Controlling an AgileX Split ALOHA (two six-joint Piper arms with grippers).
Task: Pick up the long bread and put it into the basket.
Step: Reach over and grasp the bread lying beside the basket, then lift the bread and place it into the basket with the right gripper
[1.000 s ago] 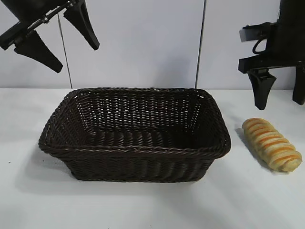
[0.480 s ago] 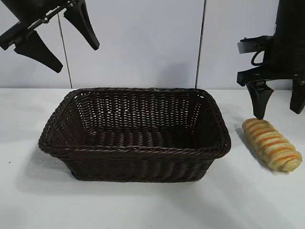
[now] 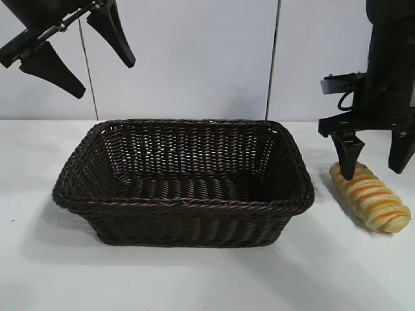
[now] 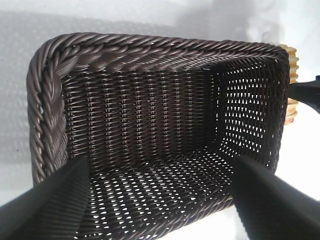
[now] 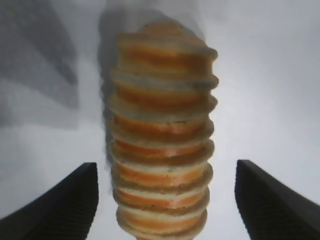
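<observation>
My right gripper (image 3: 374, 162) hangs spread wide astride the long bread (image 3: 371, 196), positioned to close across its width. My left gripper (image 3: 78, 55), also spread, sits parked above the basket (image 3: 181, 206).

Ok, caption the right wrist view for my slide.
Open right end effector straddling the long bread on the white table.

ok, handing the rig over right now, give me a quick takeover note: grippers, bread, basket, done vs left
Right gripper: open, low over the long bread, one finger on each side of its far end, not closed on it.
Left gripper: open, parked high above the basket's left side.
Long bread: lying on the table to the right of the basket, apart from it.
Basket: nothing visible inside.
Done: approach and straddle.
Left: close on the bread, lift, carry left, release into the basket.
</observation>
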